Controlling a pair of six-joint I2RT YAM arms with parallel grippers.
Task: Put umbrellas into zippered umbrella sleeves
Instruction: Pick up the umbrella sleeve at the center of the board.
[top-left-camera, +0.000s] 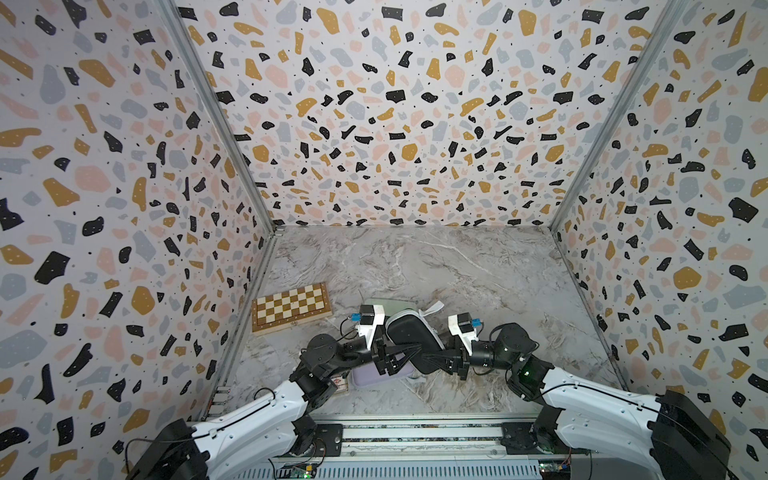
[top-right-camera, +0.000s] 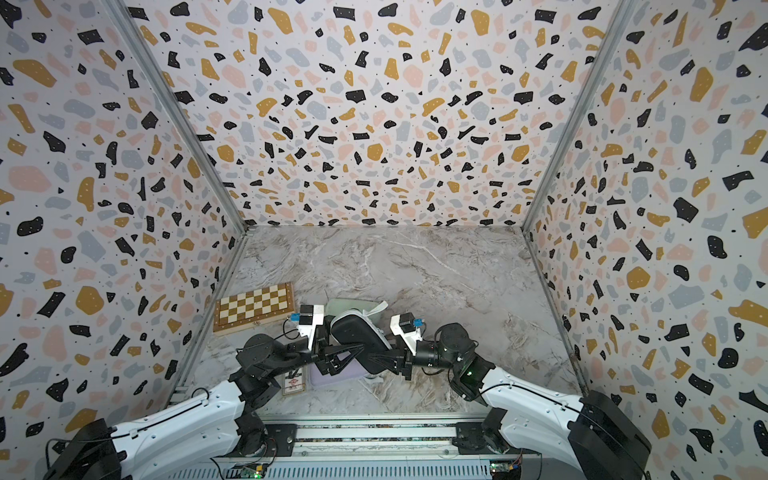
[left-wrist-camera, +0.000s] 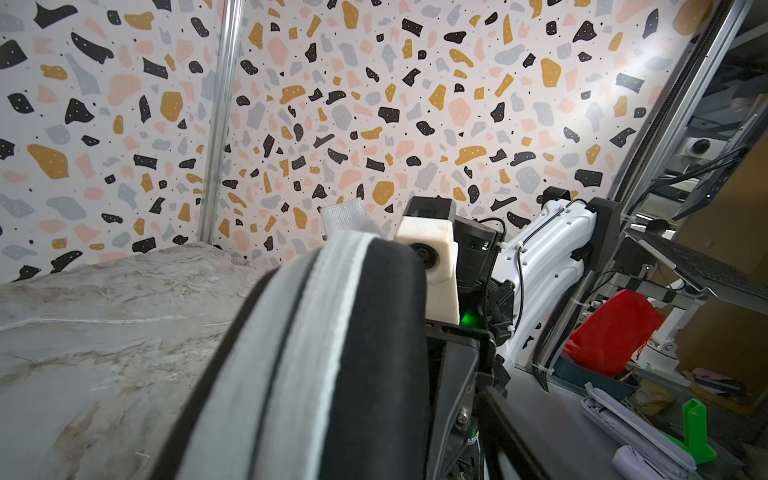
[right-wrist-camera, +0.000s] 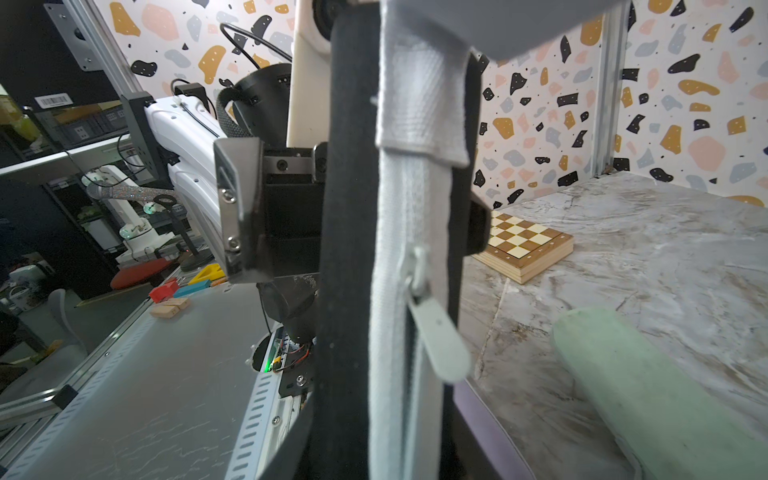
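Right jaws grip the black sleeve (top-left-camera: 409, 332); left jaws' closure is unclear. Left should clamp squarely beside the zip (right-wrist-camera: 409, 208).

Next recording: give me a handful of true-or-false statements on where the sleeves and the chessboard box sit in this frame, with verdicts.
1. The black sleeve is between the left gripper and the right gripper. True.
2. The chessboard box lies opened out. False: it is closed and lies flat on the table.
3. The black sleeve's zip is pale, nearly white. True.
4. The right gripper holds the mint green sleeve. False: that sleeve lies on the table, and the right gripper is shut on the black sleeve.
5. The lilac sleeve lies on the table, partly hidden below the grippers in both top views. True.
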